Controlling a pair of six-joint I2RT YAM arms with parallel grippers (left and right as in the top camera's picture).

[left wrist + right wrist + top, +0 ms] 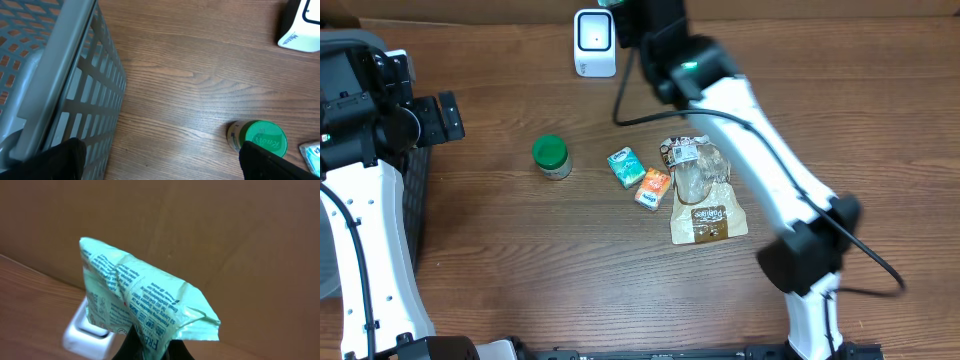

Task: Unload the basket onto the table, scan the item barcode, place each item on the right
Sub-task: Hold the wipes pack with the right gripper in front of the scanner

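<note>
My right gripper is shut on the lower edge of a pale green printed packet, which stands up crumpled in front of the wrist camera. The white scanner sits just behind and below the packet on the wooden table. From overhead, the scanner stands at the table's far edge, and the right arm reaches up to it, with the gripper right beside it. No barcode is clear among the packet's small blue print. My left gripper is open and holds nothing, hovering beside the basket.
A grey mesh basket stands at the left edge. A green-lidded jar, a teal packet, an orange packet and a clear bag with a brown label lie mid-table. The right arm's cable runs along it.
</note>
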